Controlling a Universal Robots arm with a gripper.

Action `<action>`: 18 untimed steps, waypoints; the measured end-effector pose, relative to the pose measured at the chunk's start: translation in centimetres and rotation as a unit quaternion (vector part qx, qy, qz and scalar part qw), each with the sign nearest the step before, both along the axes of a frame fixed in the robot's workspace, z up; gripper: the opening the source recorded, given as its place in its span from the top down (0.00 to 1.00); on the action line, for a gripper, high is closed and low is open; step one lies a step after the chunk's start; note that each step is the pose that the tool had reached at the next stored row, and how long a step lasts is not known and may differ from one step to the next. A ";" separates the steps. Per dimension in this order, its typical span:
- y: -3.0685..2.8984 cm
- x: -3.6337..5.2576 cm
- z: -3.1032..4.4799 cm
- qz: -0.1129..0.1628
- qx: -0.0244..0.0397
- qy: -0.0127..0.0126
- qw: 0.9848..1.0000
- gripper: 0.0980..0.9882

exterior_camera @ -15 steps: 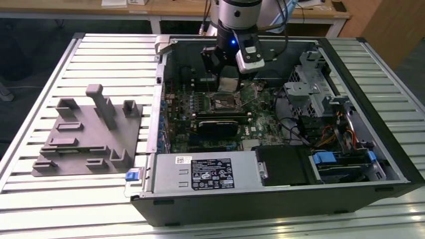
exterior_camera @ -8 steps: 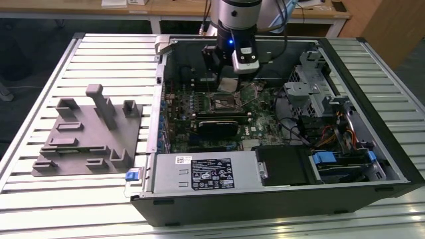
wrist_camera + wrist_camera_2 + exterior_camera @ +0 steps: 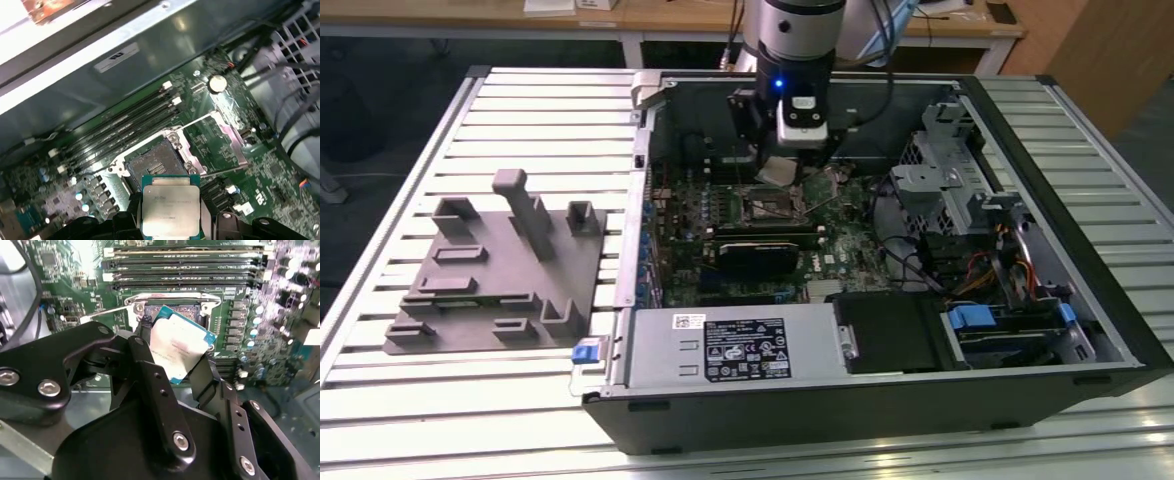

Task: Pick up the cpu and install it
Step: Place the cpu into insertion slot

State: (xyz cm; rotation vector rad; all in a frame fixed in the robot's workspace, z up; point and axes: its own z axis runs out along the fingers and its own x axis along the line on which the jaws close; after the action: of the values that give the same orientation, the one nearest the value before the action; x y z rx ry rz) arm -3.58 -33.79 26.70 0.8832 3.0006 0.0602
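gripper (image 3: 175, 347) grasping cpu (image 3: 170, 207) near socket (image 3: 152, 165) | computer case (image 3: 854, 405) on slatted table (image 3: 520, 120) | wooden desk (image 3: 680, 15) behind

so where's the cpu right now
In both wrist views the cpu is clamped in the gripper, over the open socket beside the memory slots, not yet seated.

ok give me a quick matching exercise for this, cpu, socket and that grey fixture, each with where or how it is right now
Things:
1. cpu
2. socket
3. grey fixture

States:
A. open, nothing in it, on the motherboard
B. on the table, at the exterior view's left of the computer case
C. held by the gripper, above the motherboard

Pairs: 1-C, 2-A, 3-B
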 end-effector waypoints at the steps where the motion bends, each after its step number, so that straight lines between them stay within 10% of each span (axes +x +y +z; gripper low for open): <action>1: 0.00 0.00 -0.01 -0.009 0.000 0.000 1.000 0.50; 10: 0.00 0.00 -0.10 -0.091 0.000 0.000 0.996 0.50; 18: 0.00 0.00 -0.19 -0.163 0.000 0.000 0.987 0.50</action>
State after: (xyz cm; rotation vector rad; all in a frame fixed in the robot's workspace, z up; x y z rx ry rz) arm -3.58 -33.79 26.51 1.3581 2.8109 0.0560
